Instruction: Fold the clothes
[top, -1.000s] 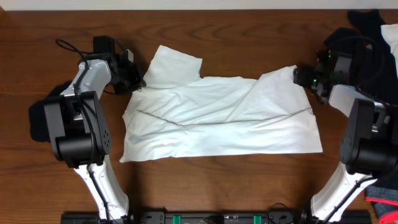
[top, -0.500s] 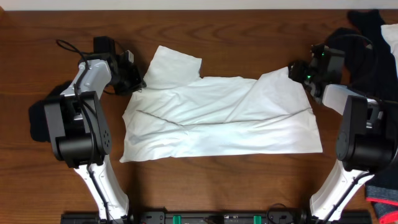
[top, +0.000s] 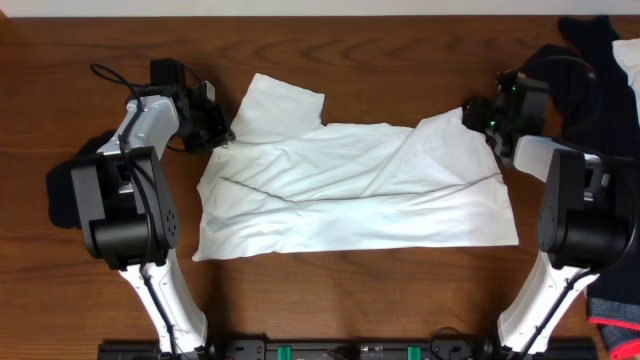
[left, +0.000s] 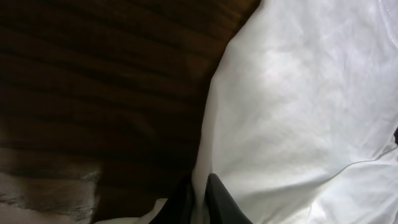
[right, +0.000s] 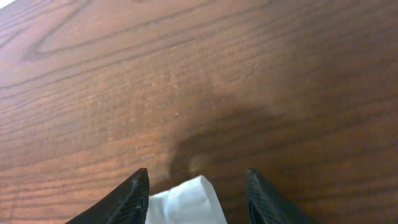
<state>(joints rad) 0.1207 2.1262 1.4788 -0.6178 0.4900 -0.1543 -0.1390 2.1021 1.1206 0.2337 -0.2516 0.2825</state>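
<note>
The clothes in play are a white T-shirt (top: 350, 190) spread flat across the middle of the table, one sleeve pointing up at the far left. My left gripper (top: 228, 135) is at the shirt's upper left edge. In the left wrist view its fingers (left: 217, 199) are shut on a fold of the white fabric (left: 292, 112). My right gripper (top: 470, 115) is at the shirt's upper right corner. In the right wrist view that gripper (right: 197, 172) is open, with the shirt's white corner (right: 186, 202) lying between the two dark fingers, close to the left one.
A heap of dark clothes (top: 590, 50) lies at the far right behind the right arm. Another dark garment (top: 70, 165) sits beside the left arm's forearm. A red and blue item (top: 615, 315) shows at the lower right. Bare wood (top: 350, 300) runs along the front.
My right gripper has moved left onto the shirt's upper right corner and its jaws have narrowed. The left gripper and the shirt have not moved.
</note>
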